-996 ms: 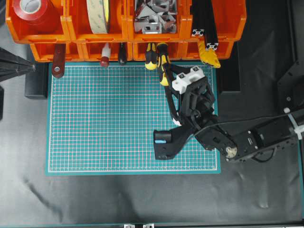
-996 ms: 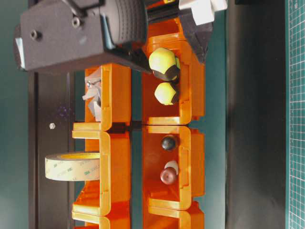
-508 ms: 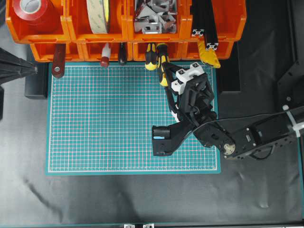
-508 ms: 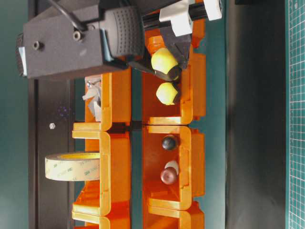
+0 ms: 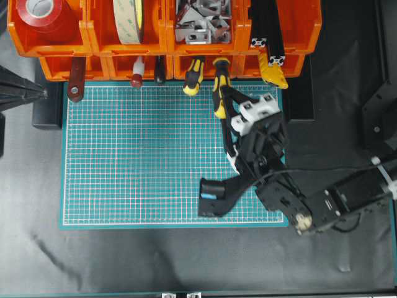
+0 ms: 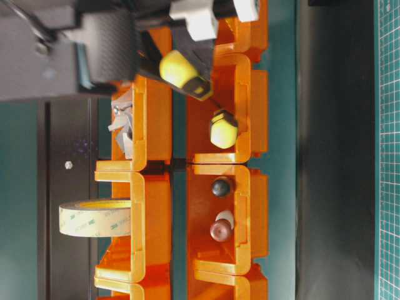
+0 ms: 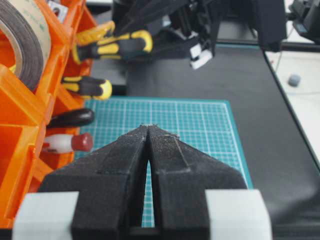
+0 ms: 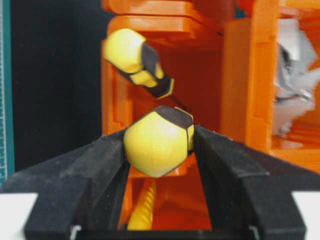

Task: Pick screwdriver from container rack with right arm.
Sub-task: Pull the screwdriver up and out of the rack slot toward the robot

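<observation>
Screwdriver (image 8: 157,143) sits clamped between the right hand's (image 8: 159,150) fingers, before the container rack (image 8: 250,75).

Black pointed left gripper (image 7: 148,131) closed over green gridded cutting mat (image 7: 200,120); orange plastic bin rack (image 7: 30,110) left, yellow-black-handled screwdriver (image 7: 112,46) beyond.

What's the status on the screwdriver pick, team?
Right gripper shut on screwdriver handle. Left gripper shut, empty, over the mat. Screwdriver's shaft still in container rack. Second yellow-handled tool close beside it.
</observation>
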Motion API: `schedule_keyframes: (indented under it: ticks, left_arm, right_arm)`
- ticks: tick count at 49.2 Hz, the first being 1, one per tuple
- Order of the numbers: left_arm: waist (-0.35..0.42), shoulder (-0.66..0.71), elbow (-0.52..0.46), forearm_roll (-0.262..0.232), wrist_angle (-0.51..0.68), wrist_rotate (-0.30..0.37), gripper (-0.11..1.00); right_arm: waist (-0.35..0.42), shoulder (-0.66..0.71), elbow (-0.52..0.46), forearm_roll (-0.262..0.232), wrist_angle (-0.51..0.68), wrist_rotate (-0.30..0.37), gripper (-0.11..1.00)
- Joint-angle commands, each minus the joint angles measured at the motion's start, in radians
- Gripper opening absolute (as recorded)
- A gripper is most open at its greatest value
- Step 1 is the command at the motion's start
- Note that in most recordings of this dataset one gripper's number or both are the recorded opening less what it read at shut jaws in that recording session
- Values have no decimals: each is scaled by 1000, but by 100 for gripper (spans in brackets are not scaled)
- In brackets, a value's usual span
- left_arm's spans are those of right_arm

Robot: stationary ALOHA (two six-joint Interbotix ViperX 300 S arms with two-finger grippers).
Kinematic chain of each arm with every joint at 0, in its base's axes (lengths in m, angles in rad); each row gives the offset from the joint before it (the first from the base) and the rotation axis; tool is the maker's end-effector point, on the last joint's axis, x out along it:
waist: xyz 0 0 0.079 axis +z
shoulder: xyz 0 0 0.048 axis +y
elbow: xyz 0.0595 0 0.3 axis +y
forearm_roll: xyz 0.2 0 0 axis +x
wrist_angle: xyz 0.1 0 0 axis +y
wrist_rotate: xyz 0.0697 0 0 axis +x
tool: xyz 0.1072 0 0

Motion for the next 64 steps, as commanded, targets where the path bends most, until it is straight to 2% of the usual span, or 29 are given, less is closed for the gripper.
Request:
schedule_keyframes:
  ticks: [1,11,16,26,35,44,57,64]
  left_arm:
    - [-2,3,-18,3,-11,-5,0]
    - [-2,3,-18,3,-11,-5,0]
    - [-2,3,-18,3,-11,-5,0]
    - [-6,3,-20,5,-11,-5,0]
    - [-6,-9,-21,5,-3,-18,0]
    - [-6,-46,-31,3,46,-31,0]
    - [0,-97,-46,5,87,-64,0]
    - [-8,-106,-51,5,98,-69,0]
  right_arm:
    - [29,-14,-31,9,44,0,40]
    - [71,-20,-12,144,40,2,40]
    - [101,-21,-5,173,37,3,40]
    - [198,-5,-43,184,109,0,40]
    - [291,26,-156,189,275,-23,40]
    - [374,74,-281,187,420,-92,40]
    - [446,166,-453,186,434,-206,40]
    - [451,196,-463,187,399,-221,40]
